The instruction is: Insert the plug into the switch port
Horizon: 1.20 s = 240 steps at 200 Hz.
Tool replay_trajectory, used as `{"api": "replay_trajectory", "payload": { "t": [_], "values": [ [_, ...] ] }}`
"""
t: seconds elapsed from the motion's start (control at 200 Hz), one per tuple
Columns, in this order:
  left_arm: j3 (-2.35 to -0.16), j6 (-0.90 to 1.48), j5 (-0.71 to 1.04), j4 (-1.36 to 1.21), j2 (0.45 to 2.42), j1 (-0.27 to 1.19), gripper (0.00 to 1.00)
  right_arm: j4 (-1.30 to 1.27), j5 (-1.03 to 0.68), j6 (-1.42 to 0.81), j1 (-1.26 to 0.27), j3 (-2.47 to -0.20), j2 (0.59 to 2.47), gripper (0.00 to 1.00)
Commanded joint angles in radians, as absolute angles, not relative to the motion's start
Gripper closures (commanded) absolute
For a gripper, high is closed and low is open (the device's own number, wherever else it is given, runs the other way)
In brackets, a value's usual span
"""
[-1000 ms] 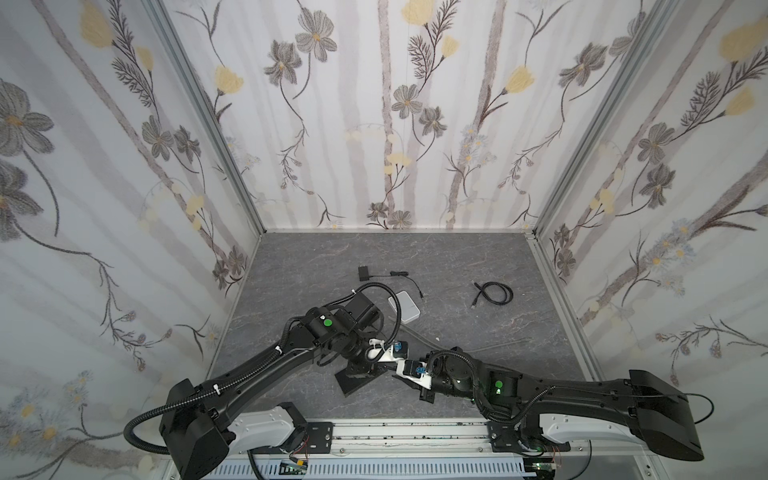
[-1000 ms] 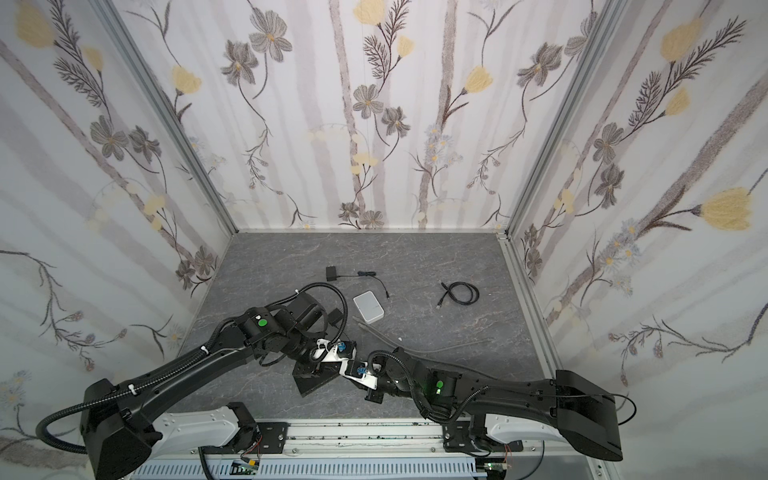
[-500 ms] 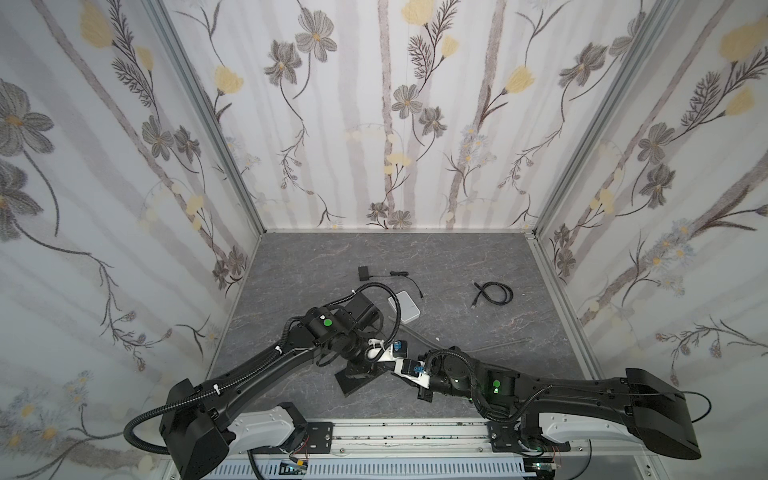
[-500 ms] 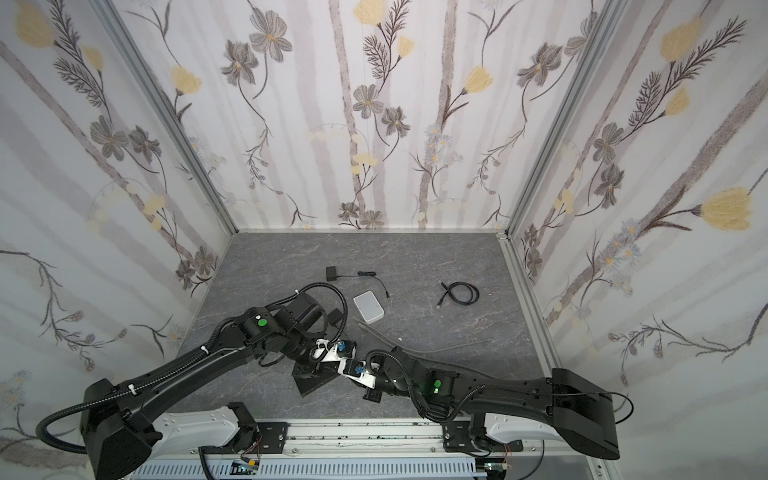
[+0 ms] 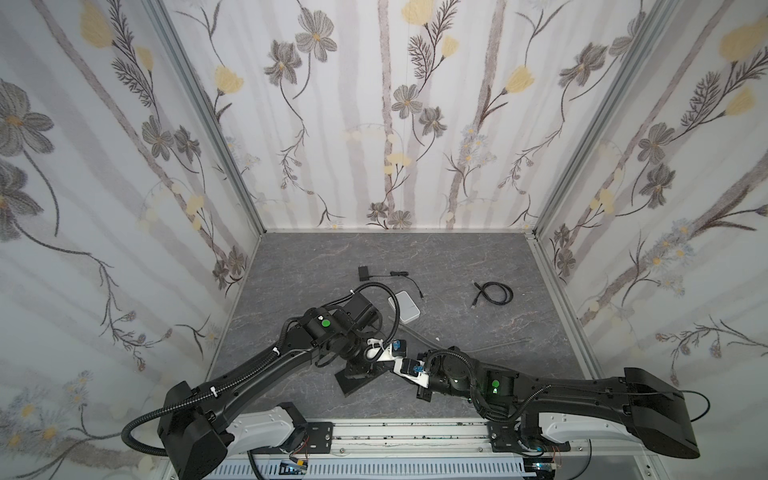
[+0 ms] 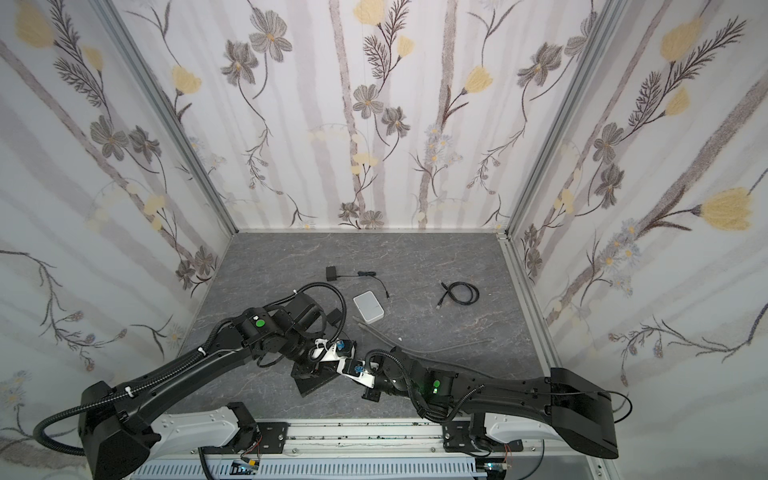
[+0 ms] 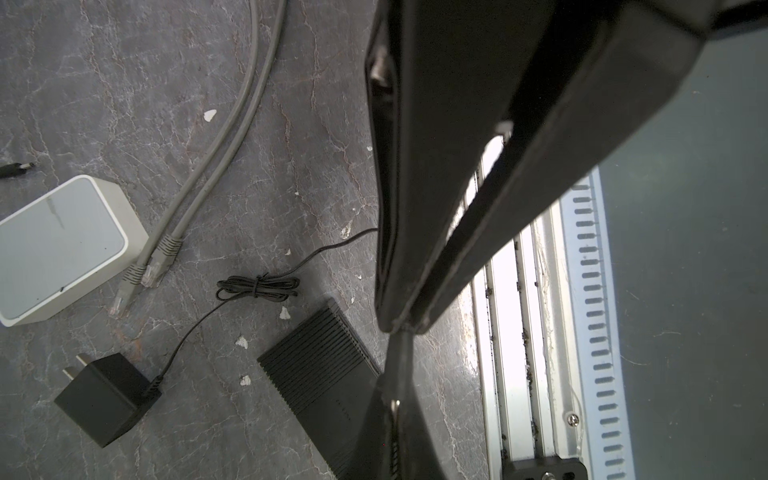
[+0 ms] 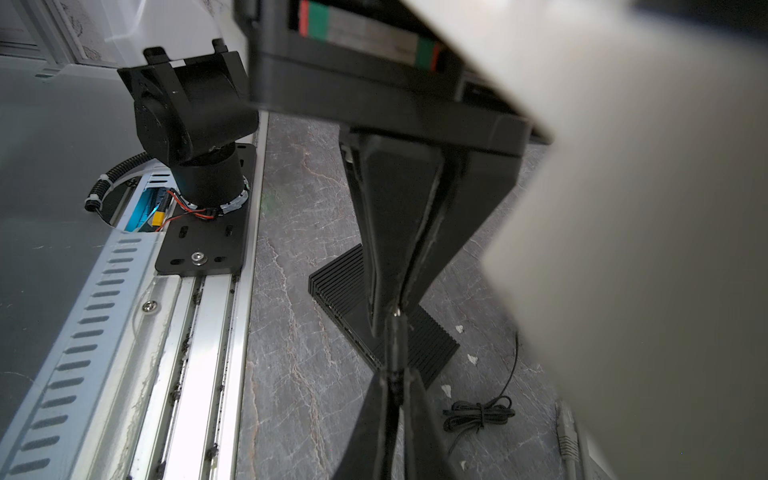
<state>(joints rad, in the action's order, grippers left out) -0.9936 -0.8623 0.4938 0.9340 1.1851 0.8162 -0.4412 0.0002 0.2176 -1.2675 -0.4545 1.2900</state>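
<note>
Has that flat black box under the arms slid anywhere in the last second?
No. The black switch keeps its spot and angle, judged against the white box behind it.

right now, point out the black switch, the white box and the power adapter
black switch [image 7: 320, 374], left wrist view, middle of its ribbed top
white box [image 7: 62, 245], left wrist view, centre of its top face
power adapter [image 7: 104, 399], left wrist view, middle of its black body

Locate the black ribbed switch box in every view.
Top view: black ribbed switch box low, just left of centre.
Top view: low, left of centre.
Left wrist: between the black wall adapter and the slotted aluminium rail.
Right wrist: beside that rail, partly hidden.
Shared landmark: the rail, along the front edge in both top views.
</note>
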Motion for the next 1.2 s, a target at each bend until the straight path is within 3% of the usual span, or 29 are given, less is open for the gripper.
{"api": "replay_trajectory", "payload": {
  "t": [0.0, 0.09, 0.17, 0.245, 0.47, 0.829, 0.999, 1.194],
  "values": [
    [-0.999, -0.936, 0.604, 0.920, 1.177, 0.817, 1.00, -0.471, 0.062, 0.158, -1.264, -0.464, 1.293, 0.97],
    [-1.003, -0.945, 0.628, 0.931, 1.174, 0.818, 1.00, -0.471, 0.083, 0.143, -1.264, -0.462, 1.287, 1.00],
    [-1.003, -0.939, 0.624, 0.920, 1.164, 0.819, 0.58, -0.486, 0.104, 0.124, -1.257, -0.443, 1.264, 1.00],
    [-0.985, -0.926, 0.594, 0.888, 1.140, 0.817, 0.38, -0.496, 0.108, 0.111, -1.235, -0.415, 1.225, 1.00],
    [-0.936, -0.898, 0.474, 0.841, 1.128, 0.815, 0.34, -0.483, 0.111, -0.002, -1.084, -0.266, 1.033, 1.00],
    [-1.007, -0.701, 0.324, 0.845, 1.445, 0.803, 0.18, -0.427, 0.155, -0.067, -1.038, -0.073, 0.673, 1.00],
    [-1.076, -0.655, 0.284, 0.914, 1.631, 0.789, 0.22, -0.429, 0.162, -0.080, -1.038, -0.069, 0.676, 1.00],
    [-1.098, -0.636, 0.269, 0.944, 1.702, 0.768, 0.22, -0.436, 0.152, -0.070, -1.038, -0.087, 0.740, 1.00]
  ]
}}
